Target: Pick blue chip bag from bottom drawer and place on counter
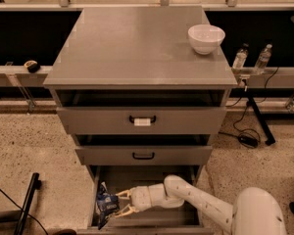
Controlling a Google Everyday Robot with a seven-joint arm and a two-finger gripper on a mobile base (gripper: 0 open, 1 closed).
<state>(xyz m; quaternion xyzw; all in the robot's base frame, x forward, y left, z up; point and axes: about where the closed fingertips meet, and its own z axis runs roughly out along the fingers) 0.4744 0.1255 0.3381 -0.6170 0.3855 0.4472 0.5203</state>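
The blue chip bag (106, 205) is held in my gripper at the left side of the open bottom drawer (152, 176). My gripper (121, 202) reaches into the drawer from the right, low and level, holding the bag. Its two tan fingertips (123, 194) are closed on the bag's right edge. The white arm runs from the lower right into the drawer. The grey counter (132, 43) tops the cabinet, far above the gripper.
A white bowl (206, 37) stands on the counter's back right. The two upper drawers with black handles (142, 120) stick out slightly above the bottom one. Two water bottles (240, 58) stand on a rail to the right. A black pole (27, 204) leans at lower left.
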